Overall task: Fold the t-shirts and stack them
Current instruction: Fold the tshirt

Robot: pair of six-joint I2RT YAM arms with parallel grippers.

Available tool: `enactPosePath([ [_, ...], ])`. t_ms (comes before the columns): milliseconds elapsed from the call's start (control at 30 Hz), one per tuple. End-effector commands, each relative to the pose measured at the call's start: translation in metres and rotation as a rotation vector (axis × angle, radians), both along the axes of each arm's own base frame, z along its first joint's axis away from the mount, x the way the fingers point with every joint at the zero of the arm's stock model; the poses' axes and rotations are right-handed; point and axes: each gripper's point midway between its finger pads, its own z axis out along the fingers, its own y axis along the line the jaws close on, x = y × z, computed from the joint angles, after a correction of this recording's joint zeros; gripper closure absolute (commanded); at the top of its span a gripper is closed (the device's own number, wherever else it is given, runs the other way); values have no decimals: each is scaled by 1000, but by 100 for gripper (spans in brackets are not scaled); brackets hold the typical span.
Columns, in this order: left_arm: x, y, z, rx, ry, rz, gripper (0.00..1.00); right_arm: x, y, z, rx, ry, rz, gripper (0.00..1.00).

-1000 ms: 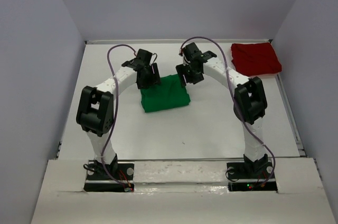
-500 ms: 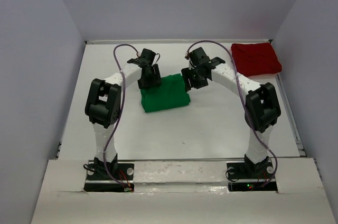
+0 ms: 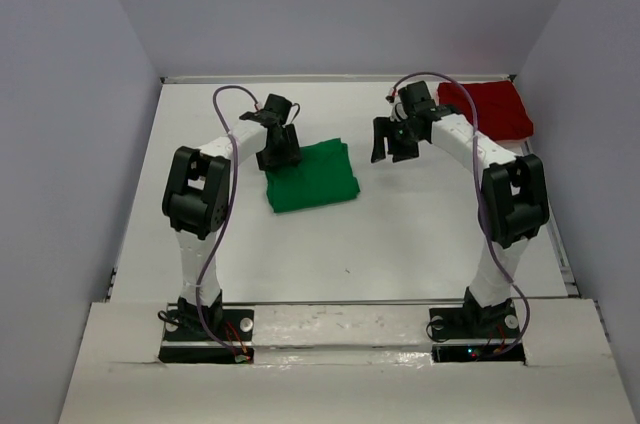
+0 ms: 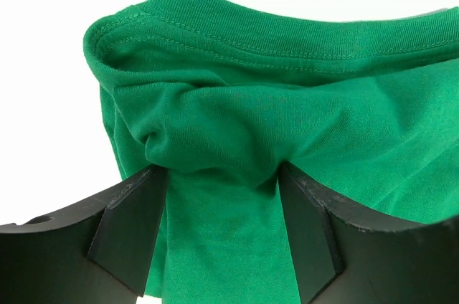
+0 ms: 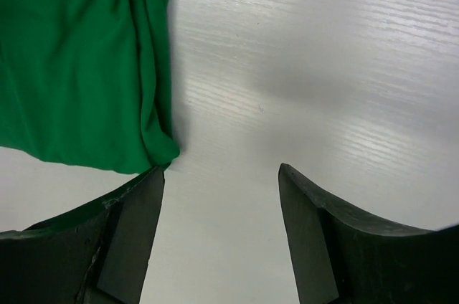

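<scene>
1. The white worktop (image 3: 400, 234) fills the middle of the top view, closed in by pale grey walls (image 3: 60, 94) at the left, back and right.
2. The left arm (image 3: 200, 194) rises from the bottom left and arches toward the centre. The right arm (image 3: 500, 194) rises from the bottom right and reaches to the upper right of centre. A purple cable (image 3: 222, 94) loops over the left arm.
3. The green t-shirt (image 3: 318, 179) lies folded into a rough square just left of centre, flat on the worktop.
4. The dark red t-shirt (image 3: 495, 109) lies folded in the upper right corner of the worktop, well apart from the green one. The right arm's forearm crosses in front of its left edge.
5. The left gripper (image 3: 278, 152) sits on the upper left edge of the green t-shirt. In the left wrist view its jaws stand wide apart, and bunched green cloth (image 4: 287, 103) fills the gap and touches both fingers (image 4: 129, 225). A stitched hem curves across the top of that frame.
6. The right gripper (image 3: 392, 142) hangs over bare worktop between the two shirts. In the right wrist view its jaws are wide apart with only worktop (image 5: 323, 67) between them. A corner of the green t-shirt (image 5: 72, 67) ends just beside the left finger (image 5: 133, 232), at the frame's left.
</scene>
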Motion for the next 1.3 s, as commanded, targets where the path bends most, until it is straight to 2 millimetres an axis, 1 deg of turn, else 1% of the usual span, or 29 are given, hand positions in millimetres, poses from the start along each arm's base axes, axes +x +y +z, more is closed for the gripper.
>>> enactPosePath([
  [0, 5, 8, 20, 26, -42, 6, 25, 2, 26, 27, 144, -60, 117, 29],
  [33, 7, 8, 31, 19, -70, 4, 25, 2, 28, 23, 149, -48, 130, 29],
  [100, 9, 10, 45, 22, -107, 8, 24, 2, 32, 24, 171, -48, 144, 28],
  [133, 10, 11, 60, 17, -142, 15, 23, 3, 33, 23, 177, -47, 148, 28],
  [167, 12, 15, 70, 31, -170, 31, 23, 5, 32, 19, 186, -36, 146, 28],
  [233, 13, 17, 87, 33, -213, 36, 22, 5, 38, 19, 216, -25, 169, 28],
  [267, 13, 21, 101, 42, -246, 52, 21, 9, 37, 16, 228, -18, 163, 28],
  [300, 13, 23, 108, 46, -260, 54, 21, 8, 42, 17, 257, -8, 181, 28],
  [333, 13, 25, 121, 48, -281, 59, 20, 9, 42, 16, 279, -1, 186, 28],
  [367, 13, 29, 127, 64, -296, 66, 19, 12, 42, 16, 304, 1, 190, 28],
  [400, 12, 30, 132, 67, -303, 66, 18, 11, 45, 8, 318, 24, 195, 28],
  [433, 12, 31, 137, 69, -314, 66, 18, 10, 49, 6, 342, 34, 218, 29],
  [467, 10, 32, 147, 66, -332, 68, 17, 11, 50, 2, 347, 42, 225, 29],
  [500, 9, 33, 150, 66, -341, 64, 17, 13, 52, -6, 349, 58, 229, 29],
  [533, 7, 33, 154, 60, -347, 60, 17, 11, 55, -9, 370, 74, 246, 29],
  [600, 4, 32, 154, 53, -347, 49, 17, 12, 56, -14, 374, 79, 260, 29],
  [667, 1, 33, 151, 51, -337, 41, 17, 14, 57, -21, 370, 84, 270, 29],
  [700, -1, 33, 149, 53, -331, 38, 16, 19, 54, -22, 370, 79, 264, 29],
  [733, -3, 32, 148, 52, -327, 31, 16, 18, 54, -25, 373, 88, 270, 29],
  [833, -10, 30, 139, 35, -307, 18, 16, 20, 60, -26, 403, 89, 302, 29],
  [933, -14, 27, 136, 16, -300, 7, 16, 23, 66, -25, 440, 97, 326, 29],
  [967, -16, 25, 137, 1, -300, 0, 16, 27, 68, -22, 447, 86, 330, 29],
  [1000, -17, 23, 137, -3, -299, -3, 16, 27, 69, -28, 454, 104, 330, 29],
  [1067, -20, 22, 137, -18, -296, -9, 16, 30, 72, -27, 468, 103, 338, 29],
  [1100, -21, 22, 137, -18, -296, -9, 16, 31, 72, -33, 465, 114, 335, 29],
  [1200, -24, 22, 139, -20, -299, -11, 16, 31, 74, -36, 481, 124, 344, 29],
  [1267, -25, 23, 144, -21, -305, -9, 16, 30, 73, -43, 472, 139, 337, 29],
])
